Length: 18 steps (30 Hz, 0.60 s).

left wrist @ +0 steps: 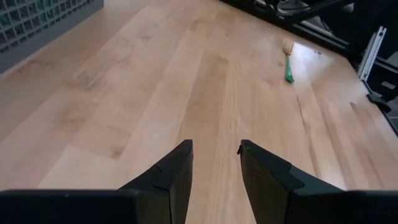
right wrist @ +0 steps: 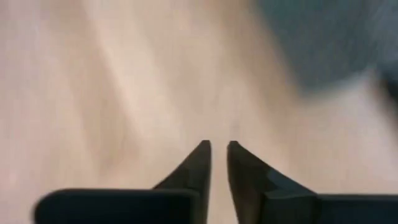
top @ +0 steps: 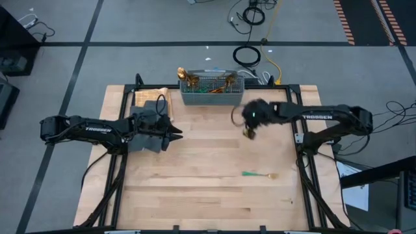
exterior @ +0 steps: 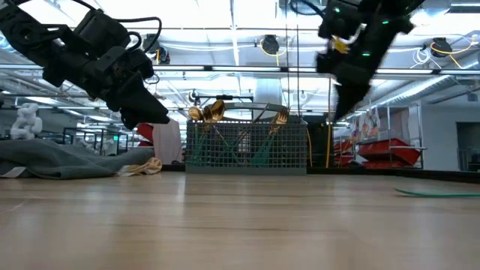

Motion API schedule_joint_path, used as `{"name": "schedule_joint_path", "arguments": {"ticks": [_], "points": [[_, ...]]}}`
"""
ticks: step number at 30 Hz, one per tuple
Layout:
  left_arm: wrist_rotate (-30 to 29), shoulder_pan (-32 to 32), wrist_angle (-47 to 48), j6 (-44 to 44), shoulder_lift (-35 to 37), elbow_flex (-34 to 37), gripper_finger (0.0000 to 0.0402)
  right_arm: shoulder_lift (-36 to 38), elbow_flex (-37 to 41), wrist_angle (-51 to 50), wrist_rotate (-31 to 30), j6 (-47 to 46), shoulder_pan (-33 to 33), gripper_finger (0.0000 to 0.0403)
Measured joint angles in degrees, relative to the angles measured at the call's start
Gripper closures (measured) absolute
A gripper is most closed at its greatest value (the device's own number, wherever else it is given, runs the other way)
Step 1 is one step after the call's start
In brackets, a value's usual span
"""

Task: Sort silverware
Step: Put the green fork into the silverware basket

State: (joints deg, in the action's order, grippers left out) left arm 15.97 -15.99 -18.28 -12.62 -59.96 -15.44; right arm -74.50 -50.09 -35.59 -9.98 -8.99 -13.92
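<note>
Fork [top: 260, 174] on table, R gripper [top: 249, 132] moving toward it.

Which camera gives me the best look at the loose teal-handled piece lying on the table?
The high view: the loose piece lies whole on bare wood, near the right arm's side. The left wrist view shows it small and far off. The low view catches only an edge-on green sliver. The right wrist view misses it.
</note>
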Motion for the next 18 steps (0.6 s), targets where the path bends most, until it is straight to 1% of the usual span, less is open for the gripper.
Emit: {"name": "schedule_joint_path", "arguments": {"ticks": [3, 5, 8, 11, 14, 18], "points": [[0.00, 0.00, -0.04, 0.00, 0.00, 0.00, 0.0262, -0.18, 0.00, -13.51, 0.13, -9.97, 5.70, 0.0310], [0.00, 0.00, -0.05, 0.00, 0.00, 0.00, 0.0262, -0.52, 0.18, -18.23, 2.07, -17.15, 9.82, 0.0281], [0.00, 0.00, -0.04, -0.09, 0.00, 0.00, 0.0262, -0.72, 1.79, -17.43, 6.90, -25.79, 16.92, 0.0245], [0.00, 0.00, -0.03, -0.18, 0.00, 0.00, 0.0262, -0.72, 3.75, -13.35, 8.69, -33.28, 24.54, 0.0226], [0.00, 0.00, -0.03, -0.44, 0.00, 0.00, 0.0262, -0.72, 4.69, -10.37, 5.83, -40.03, 31.62, 0.0224], [0.00, 0.00, -0.04, -0.52, 0.00, 0.00, 0.0262, -0.73, 4.90, -11.32, -0.38, -47.41, 38.44, 0.0226]]}}
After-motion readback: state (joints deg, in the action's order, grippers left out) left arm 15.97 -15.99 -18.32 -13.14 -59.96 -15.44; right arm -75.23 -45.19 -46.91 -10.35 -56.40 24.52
